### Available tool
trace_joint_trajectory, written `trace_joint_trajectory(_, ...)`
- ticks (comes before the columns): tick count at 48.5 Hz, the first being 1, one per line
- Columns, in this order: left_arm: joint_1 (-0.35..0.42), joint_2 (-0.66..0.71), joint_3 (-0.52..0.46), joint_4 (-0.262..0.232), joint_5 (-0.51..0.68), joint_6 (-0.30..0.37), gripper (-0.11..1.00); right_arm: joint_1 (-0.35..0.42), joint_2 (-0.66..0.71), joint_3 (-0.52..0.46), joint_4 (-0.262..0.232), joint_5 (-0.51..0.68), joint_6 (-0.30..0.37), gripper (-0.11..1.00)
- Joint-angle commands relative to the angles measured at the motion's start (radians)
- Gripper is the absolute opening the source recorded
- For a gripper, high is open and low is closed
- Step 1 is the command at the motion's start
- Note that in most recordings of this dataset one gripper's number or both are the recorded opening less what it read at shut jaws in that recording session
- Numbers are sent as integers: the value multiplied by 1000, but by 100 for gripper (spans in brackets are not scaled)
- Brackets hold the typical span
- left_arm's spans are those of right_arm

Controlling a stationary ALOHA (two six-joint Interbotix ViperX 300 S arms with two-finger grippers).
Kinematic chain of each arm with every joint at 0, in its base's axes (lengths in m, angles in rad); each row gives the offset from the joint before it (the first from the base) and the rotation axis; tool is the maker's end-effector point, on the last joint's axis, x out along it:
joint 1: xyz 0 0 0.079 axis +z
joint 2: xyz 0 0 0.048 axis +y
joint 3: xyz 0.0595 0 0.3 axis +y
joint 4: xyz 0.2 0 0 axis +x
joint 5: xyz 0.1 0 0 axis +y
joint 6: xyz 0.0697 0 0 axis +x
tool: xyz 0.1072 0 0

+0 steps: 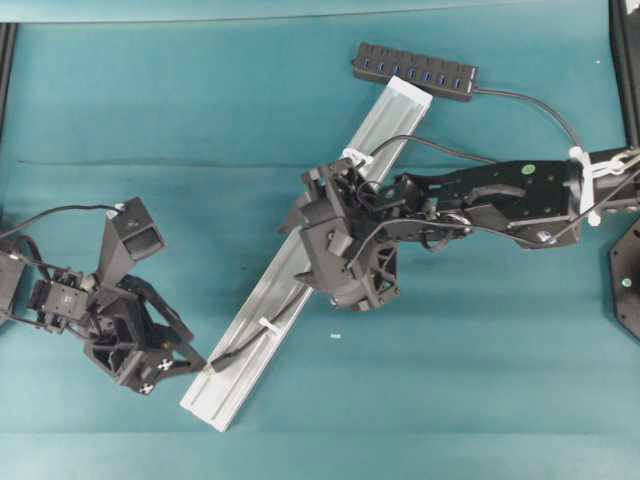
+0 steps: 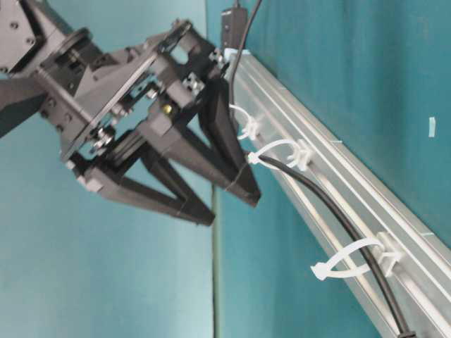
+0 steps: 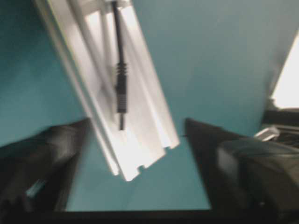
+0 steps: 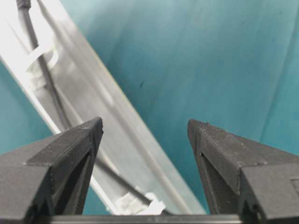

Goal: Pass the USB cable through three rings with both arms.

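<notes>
The dark USB cable lies along the silver rail and runs through a ring near the top and a ring near the bottom. At table level the cable passes through all three rings. Its plug rests free on the rail's lower end. My left gripper is open around that end, holding nothing, just left of the plug. My right gripper hangs open over the rail's middle, with the cable below its left finger.
A black multi-port USB hub lies at the rail's far end, with its own lead running off to the right. Teal cloth covers the table. A black base sits at the right edge.
</notes>
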Motion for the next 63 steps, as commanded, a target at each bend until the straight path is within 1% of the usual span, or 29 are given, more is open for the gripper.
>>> trace_joint_trajectory(1,-2,-6,-20,3,-2,17,94,3,-17,3,3,-6,15,82)
trace_joint_trajectory(4,2,-9,-25,3,-6,35,89,3,-29,11,5,-9,17,82)
trace_joint_trajectory(7,8,-12,-32,3,-12,57,89,3,-44,18,3,-11,20,82)
trace_joint_trajectory(12,28,-31,-44,8,-12,104,91,-3,-81,32,3,-11,49,82)
trace_joint_trajectory(19,61,-95,-49,8,-8,212,91,-35,-158,66,5,-17,117,82)
trace_joint_trajectory(26,132,-186,-41,8,-8,334,91,-80,-239,118,3,-35,179,82)
trace_joint_trajectory(32,187,-255,-40,8,-11,408,91,-103,-322,167,3,-57,230,82)
trace_joint_trajectory(43,255,-391,-25,8,-12,494,90,-120,-491,264,3,-74,319,82)
trace_joint_trajectory(46,267,-433,-15,8,-11,537,90,-120,-537,288,3,-78,341,82)
trace_joint_trajectory(56,291,-578,2,8,0,718,90,-123,-699,370,3,-123,423,82)
trace_joint_trajectory(60,302,-621,2,6,17,762,90,-126,-782,410,3,-132,457,81)
trace_joint_trajectory(63,307,-643,2,8,32,779,90,-130,-838,434,3,-126,482,81)
